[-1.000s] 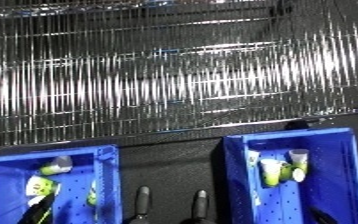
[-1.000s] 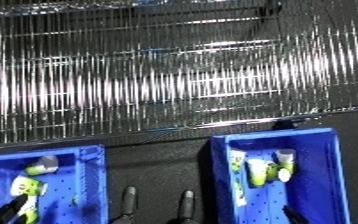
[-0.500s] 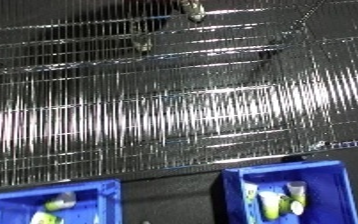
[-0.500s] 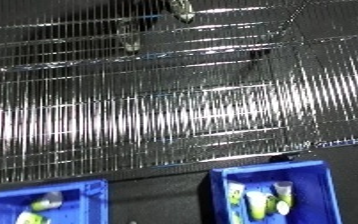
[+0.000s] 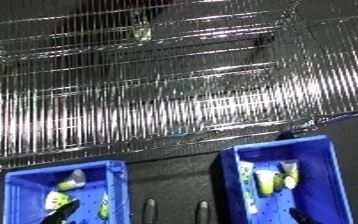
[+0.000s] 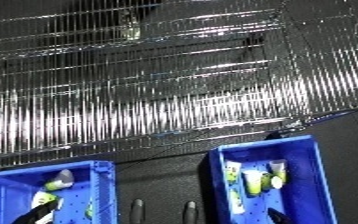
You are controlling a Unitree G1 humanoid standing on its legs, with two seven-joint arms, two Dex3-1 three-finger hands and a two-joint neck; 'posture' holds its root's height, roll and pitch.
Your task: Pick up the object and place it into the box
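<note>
Yellow-green tubes (image 5: 268, 181) lie in the right blue bin (image 5: 326, 175), long axes running toward the wire shelf (image 5: 175, 95).
More pieces sit in the left blue bin (image 5: 20, 195); a dark robot hand (image 5: 58, 214) reaches in there, its grip unclear; dark floor between.

No readable text anywhere.
The small yellow-green items in the right blue bin (image 5: 326, 165) and the left blue bin (image 5: 20, 192), both just below the wire shelf (image 5: 175, 90), show no legible labels, brands or numbers.
</note>
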